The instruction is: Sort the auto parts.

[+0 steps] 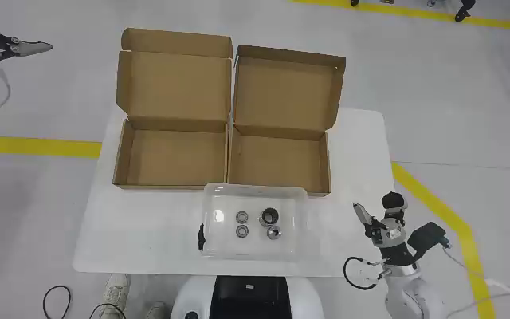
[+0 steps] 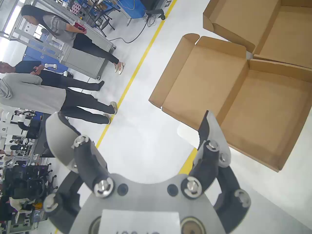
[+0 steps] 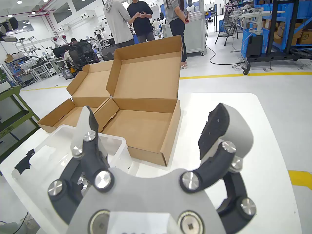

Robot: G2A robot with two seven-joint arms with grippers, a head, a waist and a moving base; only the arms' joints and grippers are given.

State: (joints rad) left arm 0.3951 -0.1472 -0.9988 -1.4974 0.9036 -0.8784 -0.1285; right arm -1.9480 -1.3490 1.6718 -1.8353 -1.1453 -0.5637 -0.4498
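Top view showed four auto parts (image 1: pixel 269 214) lying in the clear tray (image 1: pixel 255 188), none yet in the cardboard boxes (image 1: pixel 170 159) just behind; sorting apparently remained entirely undone. Right gripper (image 3: pixel 153 122) and left gripper (image 2: pixel 131 122) gaped wide, holding nothing.

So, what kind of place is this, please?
Probably a robotics workshop or factory hall. This is suggested by the yellow line painted on the grey floor, the blue metal storage racks, and the workbenches with white robot arms in the background.
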